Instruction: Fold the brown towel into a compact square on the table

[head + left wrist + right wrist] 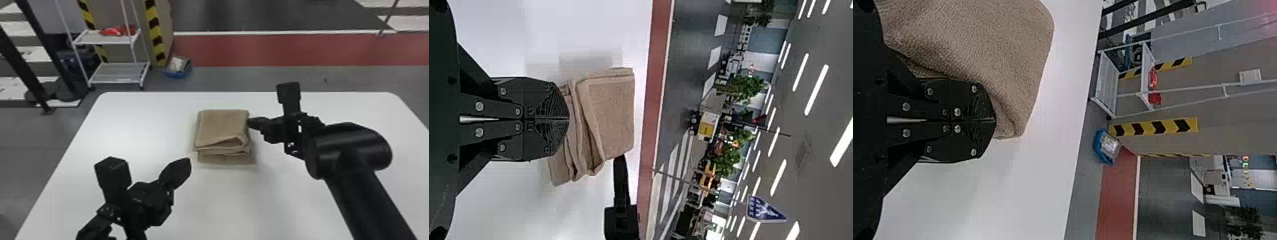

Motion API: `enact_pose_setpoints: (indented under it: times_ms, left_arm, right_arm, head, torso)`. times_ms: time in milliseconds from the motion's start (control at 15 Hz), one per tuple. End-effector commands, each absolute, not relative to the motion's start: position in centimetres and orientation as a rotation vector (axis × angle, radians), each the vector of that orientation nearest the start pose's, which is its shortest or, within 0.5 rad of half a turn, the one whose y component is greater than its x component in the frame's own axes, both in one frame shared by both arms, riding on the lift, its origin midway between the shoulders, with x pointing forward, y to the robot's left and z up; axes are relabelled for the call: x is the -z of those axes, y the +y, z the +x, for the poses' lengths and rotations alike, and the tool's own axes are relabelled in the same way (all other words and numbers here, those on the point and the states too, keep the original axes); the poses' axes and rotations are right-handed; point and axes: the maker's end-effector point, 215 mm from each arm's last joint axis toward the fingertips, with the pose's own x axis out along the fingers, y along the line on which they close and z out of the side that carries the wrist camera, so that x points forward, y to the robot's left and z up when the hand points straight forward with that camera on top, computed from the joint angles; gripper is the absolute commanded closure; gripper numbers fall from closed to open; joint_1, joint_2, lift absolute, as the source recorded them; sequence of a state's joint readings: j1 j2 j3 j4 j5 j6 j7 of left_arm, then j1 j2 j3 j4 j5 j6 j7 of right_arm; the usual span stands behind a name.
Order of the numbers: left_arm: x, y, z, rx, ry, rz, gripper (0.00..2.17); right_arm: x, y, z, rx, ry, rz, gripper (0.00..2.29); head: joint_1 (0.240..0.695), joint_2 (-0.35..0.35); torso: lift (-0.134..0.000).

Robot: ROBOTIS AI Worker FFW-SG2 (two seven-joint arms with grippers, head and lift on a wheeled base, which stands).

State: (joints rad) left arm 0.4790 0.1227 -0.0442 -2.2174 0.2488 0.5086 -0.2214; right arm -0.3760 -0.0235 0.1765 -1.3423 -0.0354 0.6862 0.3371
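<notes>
While the brown towel [222, 127] lies folded toward the far edge of the table [127, 127], we note left tool [182, 166] clenched, near it; right tool [254, 122] clenched, at its right side.

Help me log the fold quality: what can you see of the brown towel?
The brown towel looks soft and finely textured. It lies folded in several layers, a roughly square stack on the white table. Its near edge is uneven: lower layers stick out and an upper fold gapes near the right corner. The right gripper is at its right edge; contact is unclear.
</notes>
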Motion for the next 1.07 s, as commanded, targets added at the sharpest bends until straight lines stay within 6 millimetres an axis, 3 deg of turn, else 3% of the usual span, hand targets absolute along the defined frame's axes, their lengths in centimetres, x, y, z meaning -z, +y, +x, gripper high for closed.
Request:
enact_pose_setpoints:
  times_ms: [0, 133, 267, 333, 400, 467, 600, 800, 1000]
  left_arm:
    - [37.5, 15.0, 43.6, 0.362, 0.332, -0.179, 1.71]
    - [37.3, 15.7, 44.0, 0.35, 0.326, -0.184, 1.71]
    - [37.3, 16.5, 44.5, 0.336, 0.322, -0.192, 1.71]
    - [37.4, 16.9, 44.9, 0.325, 0.315, -0.192, 1.71]
    - [37.3, 17.6, 45.2, 0.305, 0.298, -0.191, 1.71]
    - [37.5, 18.4, 45.3, 0.283, 0.294, -0.188, 1.71]
    - [38.0, 19.8, 45.4, 0.253, 0.289, -0.194, 1.71]
    - [38.1, 21.8, 45.6, 0.224, 0.279, -0.197, 1.71]
    - [38.2, 21.6, 45.8, 0.23, 0.28, -0.202, 1.71]
  right_arm:
    - [41.9, -9.8, 61.5, -0.459, 0.523, 0.045, 2.01]
    - [39.4, -10.7, 60.0, -0.44, 0.451, 0.057, 2.01]
    - [35.8, -9.6, 60.5, -0.458, 0.335, 0.044, 2.01]
    - [32.8, -7.1, 60.8, -0.499, 0.208, 0.039, 2.01]
    - [32.3, -4.6, 60.7, -0.536, 0.149, 0.012, 2.01]
    - [32.7, -2.6, 60.5, -0.567, 0.117, -0.013, 2.01]
    - [36.1, 0.1, 59.8, -0.607, 0.129, -0.019, 2.01]
    - [39.3, 1.3, 57.8, -0.632, 0.152, -0.015, 2.01]
    - [41.4, 0.6, 56.0, -0.63, 0.183, -0.021, 2.01]
  head:
    - [0.695, 0.053]
    - [0.695, 0.056]
    - [0.695, 0.054]
    - [0.695, 0.056]
    - [0.695, 0.07]
    - [0.695, 0.088]
    - [0.695, 0.134]
    - [0.695, 0.21]
    - [0.695, 0.237]
  torso:
    - [-0.118]
    - [-0.118]
    - [-0.118]
    - [-0.118]
    - [-0.118]
    - [-0.118]
    - [-0.118]
    - [-0.118]
    - [-0.118]
